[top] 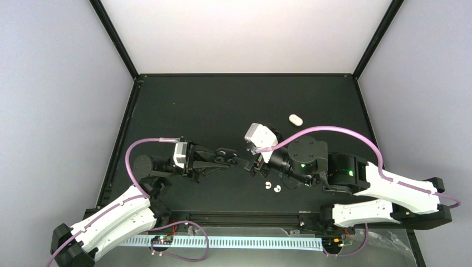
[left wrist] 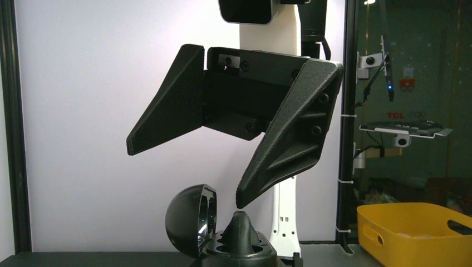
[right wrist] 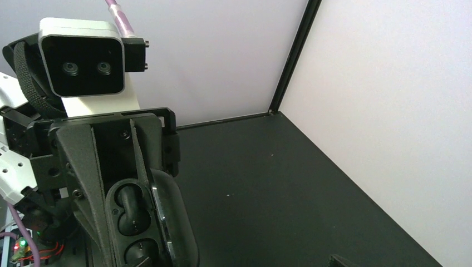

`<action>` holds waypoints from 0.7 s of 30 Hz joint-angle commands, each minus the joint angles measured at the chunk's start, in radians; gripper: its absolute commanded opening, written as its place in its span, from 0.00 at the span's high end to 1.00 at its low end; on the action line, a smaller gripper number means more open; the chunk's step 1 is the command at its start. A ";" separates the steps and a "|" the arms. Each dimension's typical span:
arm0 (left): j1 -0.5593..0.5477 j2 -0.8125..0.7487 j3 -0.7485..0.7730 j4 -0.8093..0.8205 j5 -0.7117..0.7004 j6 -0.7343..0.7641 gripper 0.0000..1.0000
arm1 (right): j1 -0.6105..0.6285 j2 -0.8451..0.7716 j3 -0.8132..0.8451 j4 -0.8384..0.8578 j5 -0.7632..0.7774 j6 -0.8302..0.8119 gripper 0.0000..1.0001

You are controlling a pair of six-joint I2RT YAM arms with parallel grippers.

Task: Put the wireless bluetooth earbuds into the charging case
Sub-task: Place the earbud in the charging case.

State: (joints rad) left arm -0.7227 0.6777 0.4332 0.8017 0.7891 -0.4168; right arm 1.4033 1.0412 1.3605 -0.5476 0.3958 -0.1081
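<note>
My left gripper (top: 227,158) is shut on the black charging case (left wrist: 245,253), whose round lid (left wrist: 189,225) stands open. The case also shows in the right wrist view (right wrist: 136,214), with two dark earbud slots. I cannot tell if a bud sits in them. My right gripper (left wrist: 186,173) is open and empty, and one of its fingertips (left wrist: 243,199) hangs just above the case. In the top view it (top: 253,164) is right beside the case. Two white earbuds (top: 273,187) lie on the table, near the right arm. I cannot make out the black earbuds.
A white oval case (top: 295,119) lies on the black table (top: 211,111) beyond the right arm. White walls with black corner posts (right wrist: 292,55) enclose the table. A yellow bin (left wrist: 414,228) shows at the lower right of the left wrist view.
</note>
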 commanded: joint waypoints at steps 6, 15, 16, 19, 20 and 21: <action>-0.004 -0.013 0.007 0.024 0.001 0.005 0.99 | 0.005 -0.001 -0.015 0.012 0.052 0.002 0.18; -0.003 -0.017 0.002 0.027 0.001 0.001 0.98 | 0.005 0.015 -0.016 0.014 0.039 0.001 0.19; -0.003 -0.018 0.002 0.027 0.000 0.002 0.99 | 0.005 0.016 -0.017 0.012 0.036 0.002 0.18; -0.004 -0.021 0.003 0.027 -0.002 0.004 0.99 | 0.005 0.018 -0.017 0.008 0.028 0.006 0.19; -0.003 -0.022 0.004 0.027 -0.002 0.003 0.99 | 0.005 0.020 -0.017 0.006 0.024 0.007 0.19; -0.003 -0.023 0.004 0.026 -0.001 0.004 0.98 | 0.005 0.021 -0.015 0.003 0.021 0.008 0.18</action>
State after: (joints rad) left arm -0.7227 0.6724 0.4332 0.8005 0.7898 -0.4168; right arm 1.4029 1.0504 1.3529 -0.5457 0.4210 -0.1062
